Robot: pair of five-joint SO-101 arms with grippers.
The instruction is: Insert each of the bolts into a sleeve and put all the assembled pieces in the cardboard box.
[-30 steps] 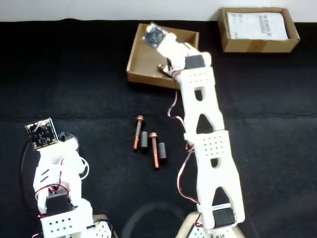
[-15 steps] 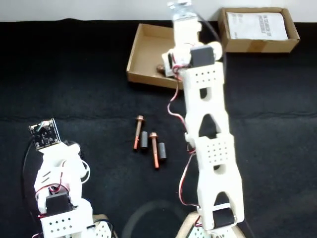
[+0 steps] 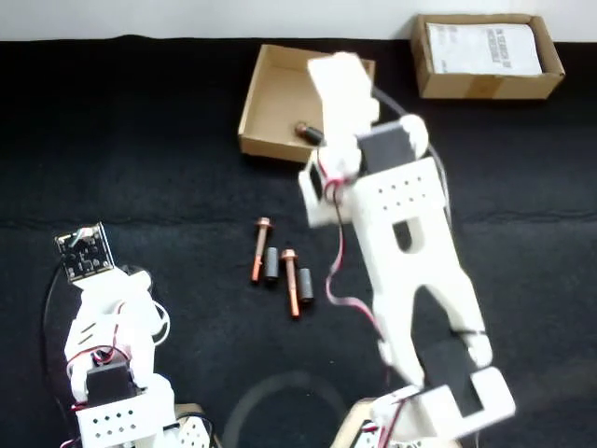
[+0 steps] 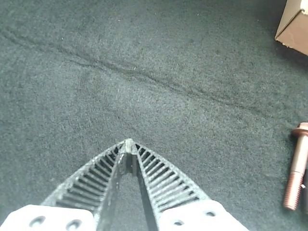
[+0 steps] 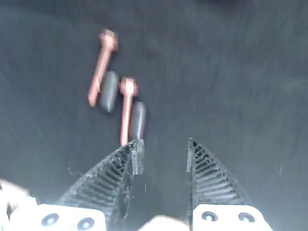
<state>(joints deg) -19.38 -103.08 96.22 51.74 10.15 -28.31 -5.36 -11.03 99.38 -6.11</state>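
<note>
The cardboard box (image 3: 270, 103) stands at the back of the black cloth, and one assembled bolt-and-sleeve piece (image 3: 308, 132) lies inside it. Mid-table lie two copper bolts (image 3: 258, 250) (image 3: 292, 282), each with a dark sleeve (image 3: 271, 263) (image 3: 305, 284) beside it. My right gripper (image 5: 163, 144) hangs open and empty above the cloth. Just beyond its fingertips are the bolts (image 5: 103, 67) (image 5: 126, 110) and sleeves (image 5: 109, 90) (image 5: 138, 120). My left gripper (image 4: 128, 143) is shut on nothing over bare cloth at the front left. One bolt (image 4: 298, 166) lies off to its side.
A second cardboard box (image 3: 466, 82) holding a printed sheet sits at the back right. The right arm (image 3: 401, 215) stretches from the front edge toward the middle. The left arm (image 3: 103, 317) stands at the front left. A box corner (image 4: 293, 24) shows in the left wrist view.
The right arm has drawn back from over the cardboard box toward the loose bolts, leaving the assembled piece in the box. The left arm barely shifted.
</note>
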